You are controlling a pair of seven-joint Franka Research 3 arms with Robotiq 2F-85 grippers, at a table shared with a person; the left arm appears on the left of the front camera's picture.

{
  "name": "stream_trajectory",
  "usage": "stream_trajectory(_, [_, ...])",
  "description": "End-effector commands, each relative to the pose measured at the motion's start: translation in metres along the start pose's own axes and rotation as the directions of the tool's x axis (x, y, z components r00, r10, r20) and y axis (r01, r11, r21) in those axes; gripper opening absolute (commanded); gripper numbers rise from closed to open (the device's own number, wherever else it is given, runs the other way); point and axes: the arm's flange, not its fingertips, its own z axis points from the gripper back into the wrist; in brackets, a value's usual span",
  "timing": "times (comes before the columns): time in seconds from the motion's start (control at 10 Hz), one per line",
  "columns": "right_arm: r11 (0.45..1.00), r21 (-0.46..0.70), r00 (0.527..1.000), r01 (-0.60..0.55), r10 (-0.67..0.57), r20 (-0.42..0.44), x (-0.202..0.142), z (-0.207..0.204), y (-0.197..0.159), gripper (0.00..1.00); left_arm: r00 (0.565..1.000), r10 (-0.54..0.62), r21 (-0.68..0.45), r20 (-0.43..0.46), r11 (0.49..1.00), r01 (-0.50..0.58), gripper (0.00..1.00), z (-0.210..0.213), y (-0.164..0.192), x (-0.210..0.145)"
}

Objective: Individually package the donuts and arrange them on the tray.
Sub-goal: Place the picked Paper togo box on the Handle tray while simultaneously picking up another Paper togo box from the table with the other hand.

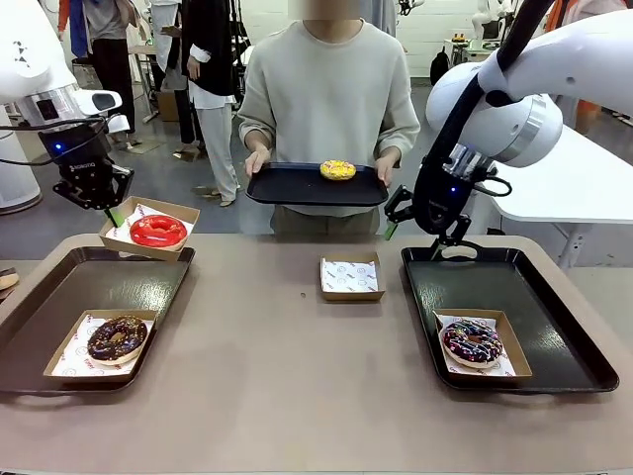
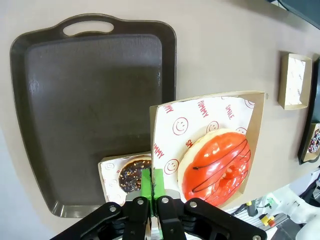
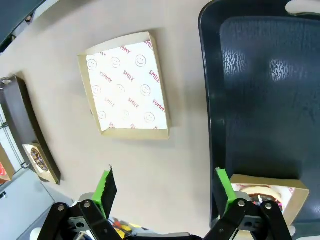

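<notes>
Front view: left gripper (image 1: 115,216) aloft, clamping donut box (image 1: 148,248); right gripper (image 1: 413,241) spread.

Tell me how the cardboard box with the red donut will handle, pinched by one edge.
Likely floppy: the left gripper pinches just one thin rim of the cardboard box, so it may sag. The red donut sits loose on the paper liner and could slide if the box tilts.

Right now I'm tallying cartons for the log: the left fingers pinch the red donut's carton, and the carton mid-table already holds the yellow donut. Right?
No. The mid-table carton is empty, liner only, as the right wrist view shows; the yellow donut lies on the person's tray. The left fingers do pinch the carton of the red donut.
</notes>
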Motion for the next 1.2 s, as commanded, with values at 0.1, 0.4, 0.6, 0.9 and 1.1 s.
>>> stream_trajectory(0.1, [1.000, -0.002, 1.000, 0.006, -0.006, 0.004, 0.001, -0.002, -0.001, 1.00, 1.000, 0.000, -0.005, 0.005, 1.000, 0.000, 0.01, 0.003, -0.001, 0.000])
stream_trajectory(0.4, [0.997, -0.069, 1.000, -0.029, 0.028, -0.006, 0.006, -0.005, 0.014, 1.00, 1.000, 0.014, -0.008, -0.018, 1.000, -0.014, 0.01, 0.004, 0.000, 0.006])
stream_trajectory(0.6, [0.980, -0.192, 0.998, -0.055, 0.052, -0.021, 0.024, -0.017, 0.039, 1.00, 0.999, 0.047, 0.067, -0.019, 0.997, -0.045, 0.01, 0.007, 0.021, 0.008])
stream_trajectory(0.9, [0.968, -0.244, 0.998, -0.059, 0.052, -0.033, 0.045, -0.048, 0.048, 1.00, 0.998, 0.034, 0.125, -0.051, 0.992, -0.028, 0.01, -0.002, 0.044, 0.011])
stream_trajectory(1.1, [0.962, -0.265, 0.997, -0.070, 0.064, -0.030, 0.048, -0.067, 0.049, 1.00, 0.998, 0.021, 0.182, -0.065, 0.983, -0.009, 0.01, -0.013, 0.050, 0.015])
